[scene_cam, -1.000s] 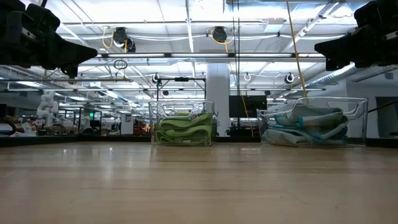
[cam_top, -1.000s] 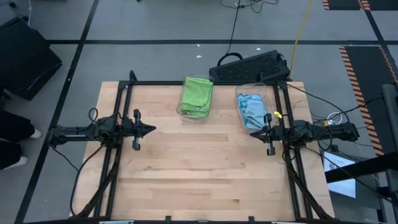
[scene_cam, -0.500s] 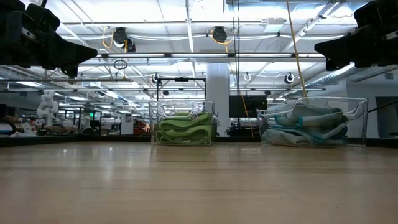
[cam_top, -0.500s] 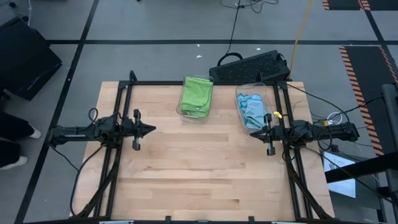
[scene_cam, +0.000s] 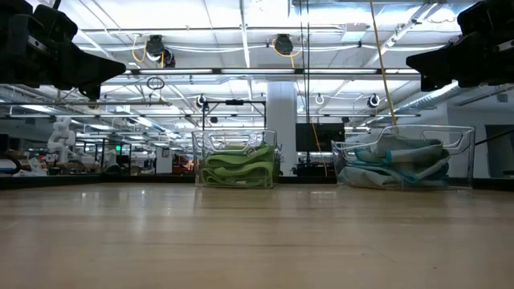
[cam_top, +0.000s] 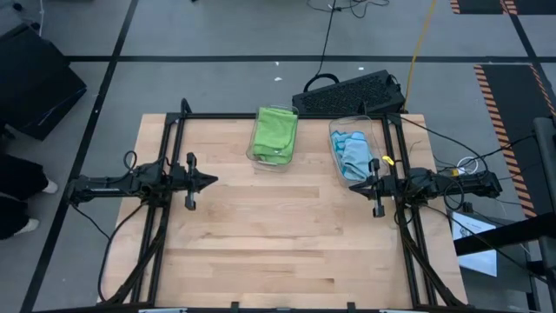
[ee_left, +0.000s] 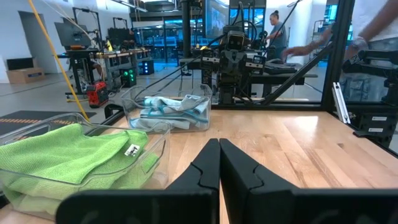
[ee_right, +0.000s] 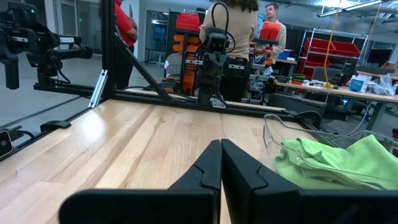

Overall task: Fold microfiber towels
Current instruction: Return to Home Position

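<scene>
Both arms rest at the table edges, left gripper (cam_top: 212, 181) and right gripper (cam_top: 354, 185) pinched together on nothing; lime green microfiber towels (cam_top: 274, 130) fill the left clear plastic bin (cam_top: 271, 165), light blue microfiber towels (cam_top: 354, 153) the right clear plastic bin (cam_top: 351, 123); risk: the right gripper sits near its bin, so a stray swing could clip it.

Upper middle of the high view: left bin (cam_top: 272, 165) and right bin (cam_top: 351, 123) stand apart on the table (cam_top: 278, 243), towels (cam_top: 275, 130) in each; behind them, seemingly, a black case with a handle.

Your stock: clear bins (cam_top: 271, 165), two, at the table's (cam_top: 278, 252) far edge; green towels (cam_top: 274, 130) and blue towels (cam_top: 354, 156), piled, uncountable; grippers (cam_top: 212, 182), two.
</scene>
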